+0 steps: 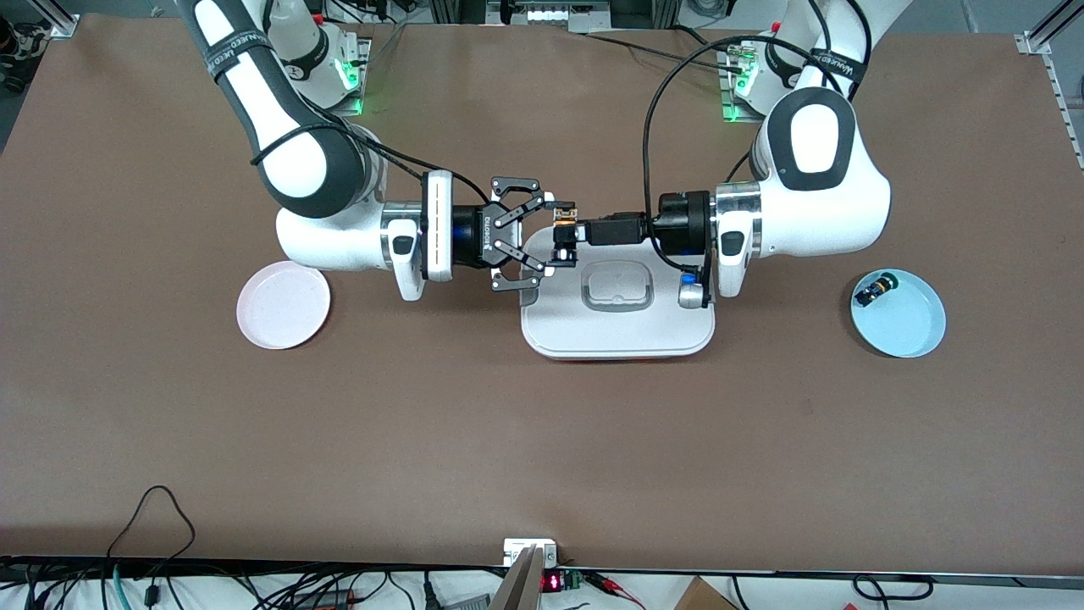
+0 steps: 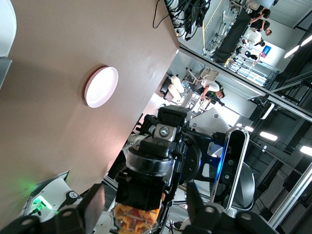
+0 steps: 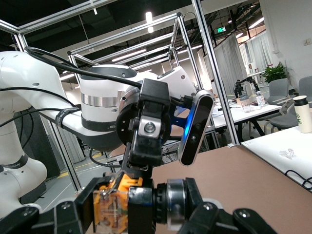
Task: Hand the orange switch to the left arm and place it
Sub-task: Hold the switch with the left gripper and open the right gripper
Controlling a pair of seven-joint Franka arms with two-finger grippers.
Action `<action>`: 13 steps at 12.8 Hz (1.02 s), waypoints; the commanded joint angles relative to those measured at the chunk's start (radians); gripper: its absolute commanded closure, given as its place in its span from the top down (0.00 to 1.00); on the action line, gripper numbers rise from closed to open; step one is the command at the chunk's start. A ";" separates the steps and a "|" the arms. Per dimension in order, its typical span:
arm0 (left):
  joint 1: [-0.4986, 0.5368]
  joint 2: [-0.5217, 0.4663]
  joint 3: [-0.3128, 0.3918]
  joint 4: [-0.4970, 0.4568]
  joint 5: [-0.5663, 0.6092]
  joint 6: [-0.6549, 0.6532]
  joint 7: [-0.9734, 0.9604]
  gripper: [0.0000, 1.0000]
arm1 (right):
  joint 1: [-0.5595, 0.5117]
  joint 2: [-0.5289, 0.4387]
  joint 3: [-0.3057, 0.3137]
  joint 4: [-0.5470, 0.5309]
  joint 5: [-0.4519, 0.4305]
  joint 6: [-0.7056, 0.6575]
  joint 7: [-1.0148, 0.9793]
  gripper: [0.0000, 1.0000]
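My left claw [image 1: 574, 222] is pinching the orange switch [image 1: 564, 246] by its orange-tan end, in the air over the edge of the box [image 1: 618, 335] that lies toward the right arm's end of the worktop [image 1: 508, 440]. In the left wrist view the orange body is sitting between my own fingers, with the black barrel pointing away from them. My right claw [image 1: 544, 237] is facing it from the opposite direction with its fingers spread wide. The tips are flanking the black end, and I cannot tell whether they are touching it. Handling estimate: the part is looking tiny, light and rigid. Its smooth round barrel is likely to be slippery and could roll or twist under a careless pinch. The translucent orange housing looks like the more delicate portion. Best purchase for the right claw is probably the black collar next to the metallic ring, seen in the right wrist view, squeezed squarely across it and clear of my left fingers. Risk: if dropped here it is probably landing on the box lid, so I am judging that the left claw should release only after the right one is firmly closed. The pink plate [image 1: 283, 305] is lying toward the right arm's end, well apart from the box. Toward the left arm's end, the blue plate [image 1: 919, 347] is carrying the other small black switch [image 1: 872, 292].
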 commanded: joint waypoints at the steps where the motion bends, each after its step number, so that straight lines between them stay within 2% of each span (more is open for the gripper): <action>1: 0.002 -0.002 -0.005 -0.009 -0.028 0.008 0.017 0.50 | 0.005 -0.016 0.004 -0.009 0.019 0.024 -0.026 0.09; 3: 0.002 0.001 -0.005 -0.009 -0.030 0.008 0.061 0.34 | 0.005 -0.016 0.002 -0.009 0.019 0.025 -0.028 0.09; 6: 0.005 0.004 -0.005 -0.003 -0.027 0.005 0.075 0.00 | 0.005 -0.017 0.002 -0.009 0.019 0.027 -0.026 0.09; 9: 0.031 0.004 -0.005 -0.006 -0.021 -0.003 0.066 0.00 | 0.006 -0.016 0.002 -0.009 0.017 0.027 -0.028 0.09; 10: 0.039 0.004 -0.003 -0.011 -0.019 -0.005 0.066 0.00 | 0.008 -0.017 0.002 -0.010 0.019 0.027 -0.028 0.14; 11: 0.054 0.004 -0.003 -0.012 -0.015 -0.017 0.064 0.00 | 0.008 -0.022 0.002 -0.010 0.022 0.028 -0.011 0.59; 12: 0.073 0.004 0.000 -0.014 -0.010 -0.046 0.063 0.00 | 0.008 -0.024 0.002 -0.012 0.025 0.030 -0.014 1.00; 13: 0.085 0.004 0.007 -0.015 0.013 -0.072 0.061 0.00 | 0.008 -0.024 0.002 -0.012 0.025 0.030 -0.012 1.00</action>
